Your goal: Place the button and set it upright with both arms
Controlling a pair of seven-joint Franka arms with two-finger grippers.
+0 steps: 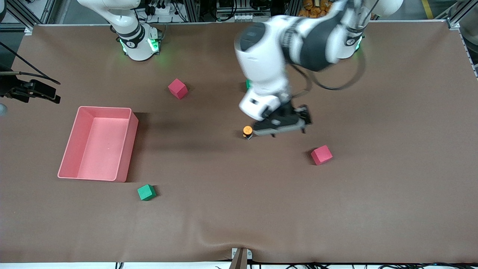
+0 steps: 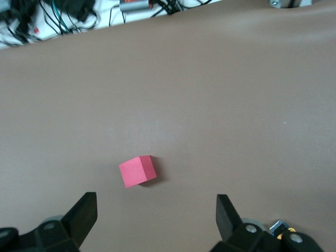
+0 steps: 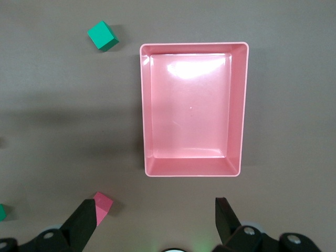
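Orange-capped, your button (image 1: 247, 130) sits on the brown bench (image 1: 239, 209) near the middle, cap facing up as far as the front view shows, below the left gripper (image 1: 285, 125). That gripper hangs high with its jaws spread wide, holding nothing; the arm bends down steeply from its base. This fits either a closing approach or a release just made, so judge the button's stance before moving. Your right gripper (image 3: 152, 223) waits over the pink tray (image 1: 129, 149), jaws apart and empty.
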